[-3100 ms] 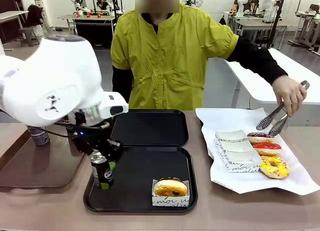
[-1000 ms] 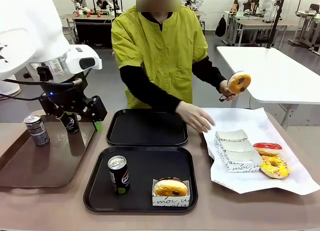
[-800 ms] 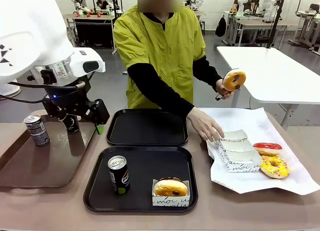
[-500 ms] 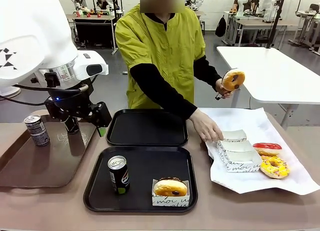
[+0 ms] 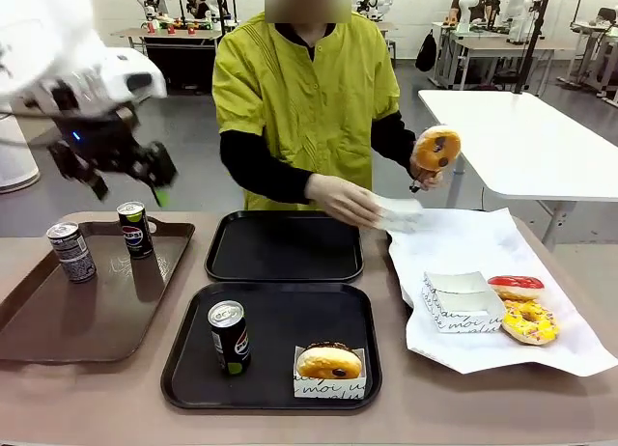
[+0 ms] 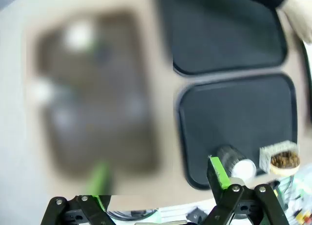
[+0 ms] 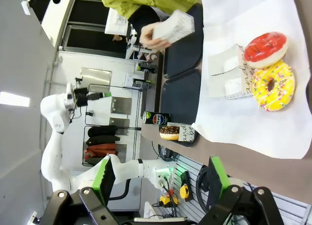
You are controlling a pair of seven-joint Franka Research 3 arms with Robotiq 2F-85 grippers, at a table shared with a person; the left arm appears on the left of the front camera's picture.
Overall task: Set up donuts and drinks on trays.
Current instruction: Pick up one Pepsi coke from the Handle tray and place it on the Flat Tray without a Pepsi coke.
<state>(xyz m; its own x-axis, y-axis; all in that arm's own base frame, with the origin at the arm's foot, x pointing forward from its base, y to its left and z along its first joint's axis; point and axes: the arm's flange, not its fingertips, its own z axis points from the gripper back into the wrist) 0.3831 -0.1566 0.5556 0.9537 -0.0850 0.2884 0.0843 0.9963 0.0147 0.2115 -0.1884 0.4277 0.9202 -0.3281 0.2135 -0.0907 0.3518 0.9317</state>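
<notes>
My left gripper (image 5: 127, 187) hangs open and empty above the brown tray (image 5: 87, 306); its wrist view is blurred, with the left gripper (image 6: 158, 178) fingers spread wide. The near black tray (image 5: 290, 330) carries one can (image 5: 230, 337) and a chocolate donut (image 5: 329, 362) in its holder. The far black tray (image 5: 285, 245) is bare. Two more cans (image 5: 72, 252) (image 5: 134, 229) stand on the brown tray. The person holds a donut (image 5: 435, 149) in tongs and a paper holder (image 5: 396, 214) in the other hand. My right gripper (image 7: 160, 186) is open.
A white paper sheet (image 5: 483, 243) at the right holds stacked paper holders (image 5: 456, 296), a red donut (image 5: 515, 284) and a yellow donut (image 5: 529, 320). The person stands at the far edge behind the far tray.
My left gripper rose up and left, away from the can on the near black tray, which stayed put. The person lifted one paper holder off the stack toward the tongs' donut.
</notes>
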